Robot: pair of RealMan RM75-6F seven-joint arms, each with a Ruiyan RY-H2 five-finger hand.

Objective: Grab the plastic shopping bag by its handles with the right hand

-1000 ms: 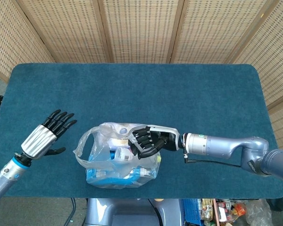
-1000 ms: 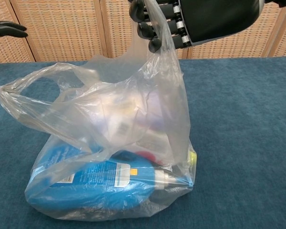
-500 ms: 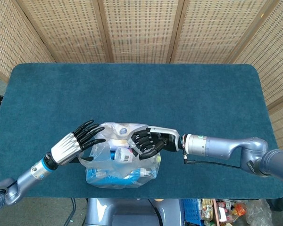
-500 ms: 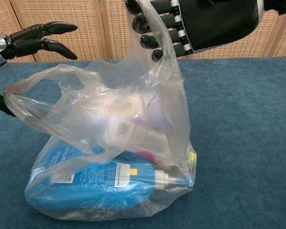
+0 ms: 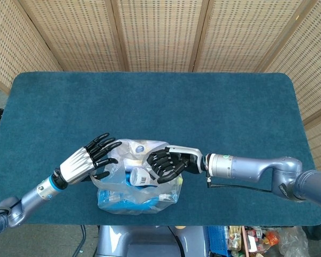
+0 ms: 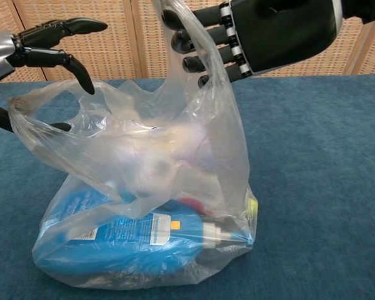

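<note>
Although 1 handle loop (image 6: 197, 37) of the plastic shopping bag (image 6: 150, 206) already hangs over the fingers of the right hand (image 6: 262, 31), the task looks only partly done, because the other handle (image 6: 40, 119) sits apart, on the bag's left side, and is not in that hand. The bag rests on the blue table (image 5: 203, 107) near its front edge, holding a blue bottle (image 6: 125, 240) and other items too blurred to name.

The right hand reaches in over the top of the bag, palm turned toward it, its fingers loosely curled with the film draped across them; whether they truly clamp the handle cannot be told. The left hand (image 5: 85, 160) hovers at the bag's left side with fingers spread, its fingertips (image 6: 87, 84) just over the free handle, holding nothing as far as the views show.

What seems left is bringing that second handle to the right hand so both loops can be closed on together.
</note>
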